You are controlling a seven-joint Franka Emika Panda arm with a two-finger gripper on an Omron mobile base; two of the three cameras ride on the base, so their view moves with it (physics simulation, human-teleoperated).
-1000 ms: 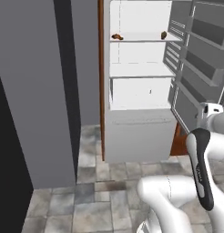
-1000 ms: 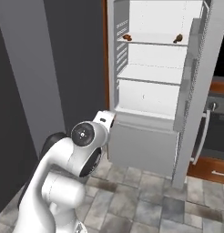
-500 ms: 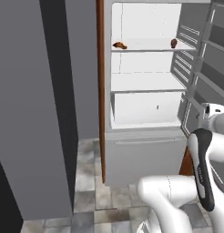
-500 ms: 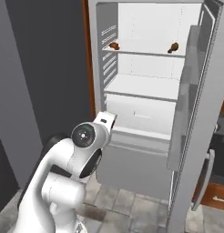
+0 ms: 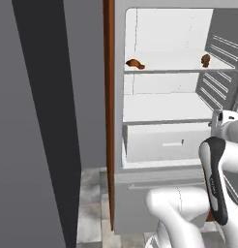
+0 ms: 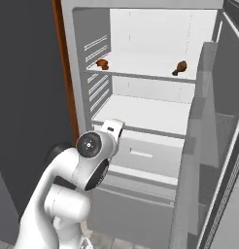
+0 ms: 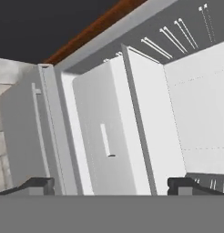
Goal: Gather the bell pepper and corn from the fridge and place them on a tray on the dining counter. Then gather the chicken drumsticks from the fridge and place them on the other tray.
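Two chicken drumsticks [image 5: 135, 63] lying on the upper shelf [image 5: 169, 70] of the open fridge [image 5: 169, 43]: one near the left wall, the second drumstick [image 5: 205, 60] well apart toward the right end. Same pair seen from the right base view, left one [image 6: 102, 63] by the ribbed wall, right one [image 6: 180, 67] with its thin end pointing down toward the shelf edge. No bell pepper or corn visible on these shelves; judged to be the drumstick stage.

Gripper [image 7: 111, 184] spread wide, nothing between the fingertips [image 7: 38, 184], aimed at the white drawer [image 7: 104, 141] low in the fridge. Both drumsticks well above and beyond the claw, on the upper shelf. Coming move judged to need a clear lift of the hand, then a reach inward; nearer piece hard to call from these angles. Long axis of the left drumstick roughly along the shelf front.
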